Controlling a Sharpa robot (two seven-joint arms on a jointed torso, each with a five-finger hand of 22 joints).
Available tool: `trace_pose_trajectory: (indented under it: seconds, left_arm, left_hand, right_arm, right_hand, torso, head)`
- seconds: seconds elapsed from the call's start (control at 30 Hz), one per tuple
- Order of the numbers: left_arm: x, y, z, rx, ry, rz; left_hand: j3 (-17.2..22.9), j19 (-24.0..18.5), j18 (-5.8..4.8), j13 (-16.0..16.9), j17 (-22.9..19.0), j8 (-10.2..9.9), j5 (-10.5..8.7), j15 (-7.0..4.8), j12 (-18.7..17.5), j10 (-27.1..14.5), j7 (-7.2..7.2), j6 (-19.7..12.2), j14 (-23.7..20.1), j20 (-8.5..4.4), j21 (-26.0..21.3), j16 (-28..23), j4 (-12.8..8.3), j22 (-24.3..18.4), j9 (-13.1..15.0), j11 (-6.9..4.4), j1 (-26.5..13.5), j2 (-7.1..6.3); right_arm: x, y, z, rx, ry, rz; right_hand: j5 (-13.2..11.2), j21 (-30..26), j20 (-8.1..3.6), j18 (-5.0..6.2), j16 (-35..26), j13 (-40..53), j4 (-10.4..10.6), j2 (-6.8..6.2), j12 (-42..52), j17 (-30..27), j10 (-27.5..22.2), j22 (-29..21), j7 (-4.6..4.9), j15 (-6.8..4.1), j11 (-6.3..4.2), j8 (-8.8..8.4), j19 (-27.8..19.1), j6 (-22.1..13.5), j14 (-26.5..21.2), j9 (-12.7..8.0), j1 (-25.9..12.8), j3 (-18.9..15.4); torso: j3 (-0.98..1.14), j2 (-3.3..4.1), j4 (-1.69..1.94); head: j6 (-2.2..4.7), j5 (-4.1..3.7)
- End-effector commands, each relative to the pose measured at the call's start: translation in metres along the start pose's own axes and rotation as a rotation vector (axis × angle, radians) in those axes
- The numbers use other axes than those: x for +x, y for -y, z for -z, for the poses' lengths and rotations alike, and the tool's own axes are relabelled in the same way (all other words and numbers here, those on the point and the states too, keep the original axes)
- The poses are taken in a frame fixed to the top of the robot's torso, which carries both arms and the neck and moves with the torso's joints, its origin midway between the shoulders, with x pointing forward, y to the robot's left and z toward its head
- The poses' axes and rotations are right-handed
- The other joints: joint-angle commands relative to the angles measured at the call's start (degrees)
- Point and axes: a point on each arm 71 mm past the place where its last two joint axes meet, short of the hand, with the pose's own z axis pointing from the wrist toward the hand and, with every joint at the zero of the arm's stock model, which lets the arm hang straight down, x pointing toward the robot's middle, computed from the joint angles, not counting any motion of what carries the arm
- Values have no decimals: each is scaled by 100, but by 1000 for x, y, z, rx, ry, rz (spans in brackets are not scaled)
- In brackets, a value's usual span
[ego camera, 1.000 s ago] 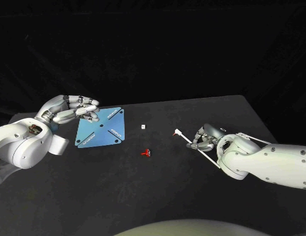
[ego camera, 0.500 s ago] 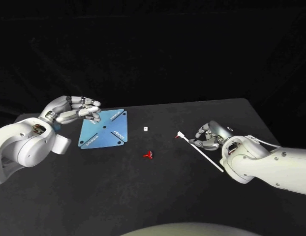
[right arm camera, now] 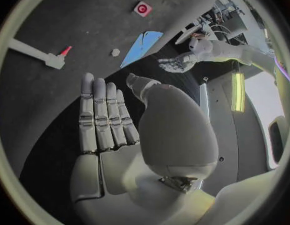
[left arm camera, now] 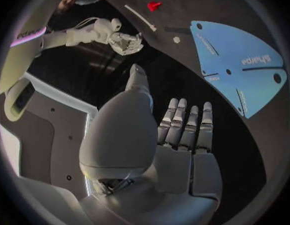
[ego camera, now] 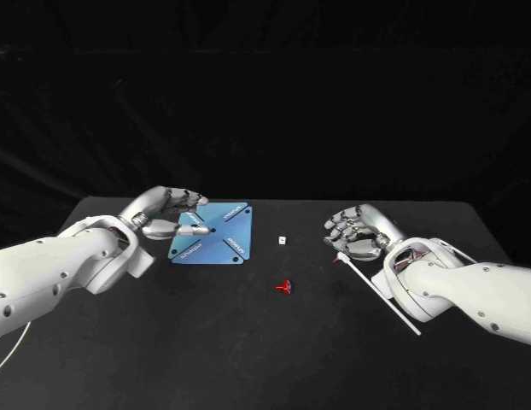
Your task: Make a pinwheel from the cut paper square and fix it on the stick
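Head view: both empty, fingers apart: left robot hand [ego camera: 167, 213] above paper square [ego camera: 223, 237], right robot hand [ego camera: 358, 232] beside stick [ego camera: 379, 294]

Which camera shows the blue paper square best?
The left wrist view: the blue paper square lies large and uncovered, its cuts and holes plain. The head view shows it smaller, the left hand covering part of it. The right wrist view catches a sliver.
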Motion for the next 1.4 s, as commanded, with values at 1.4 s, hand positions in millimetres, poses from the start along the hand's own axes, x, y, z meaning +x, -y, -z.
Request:
trace_pose_trajectory:
  seconds: [1.4]
  left_arm:
    - [66, -4, -65, -111, -141, -712]
  left_hand:
    - [635, -1930, 194, -160, -904, -604, 58, -234, -164, -2795, 204, -2058, -1643, -236, 40, -120, -8, -75, -958, 183, -3426, 2658]
  right_arm:
    - [-3, -34, -44, -224, -111, -287]
  right_hand:
    - [872, -1347, 653, 49, -2740, -2356, -249, 575, -1901, -2965, -122, -3541, 414, 632, 465, -272, -1005, -373, -347, -1081, -785, -613]
  torso:
    - [-2, -14, 40]
  head:
    - [172, 720]
